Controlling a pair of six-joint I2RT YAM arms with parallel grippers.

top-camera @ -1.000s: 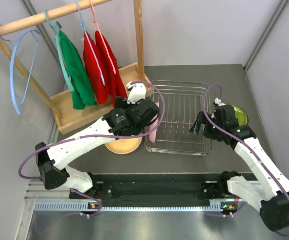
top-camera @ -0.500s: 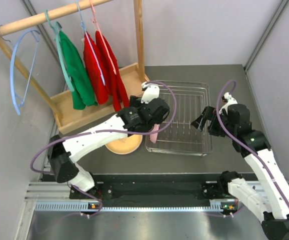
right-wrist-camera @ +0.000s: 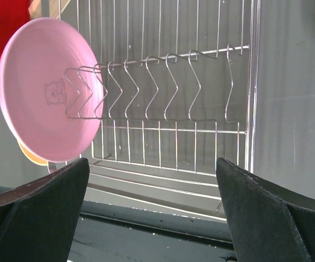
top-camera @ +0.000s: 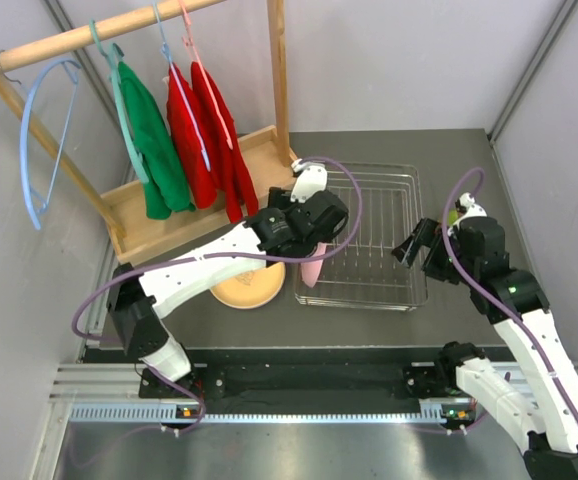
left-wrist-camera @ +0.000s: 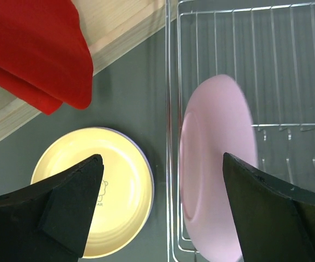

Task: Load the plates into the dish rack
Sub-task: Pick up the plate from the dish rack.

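Pink plate (right-wrist-camera: 48, 117) — faint bear print — stands on edge in the rack (right-wrist-camera: 201, 136); left gripper (left-wrist-camera: 160, 180) and right gripper (right-wrist-camera: 152, 174) spread, empty.

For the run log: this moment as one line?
pink plate: on edge in dish rack, left end | left claw: open above it | right claw: open, empty

Far left: a wooden stand (top-camera: 279, 80) is standing on the grey bench (top-camera: 449, 150), its tray-like base (top-camera: 184, 215) lying at an angle to the bench edges. A green garment (top-camera: 154, 150) and two red garments (top-camera: 204, 130) are hanging side by side from its rod (top-camera: 119, 30). A blue hanger (top-camera: 27, 165) is hanging alone near the rod's left end. The red cloth is reaching down to the base.
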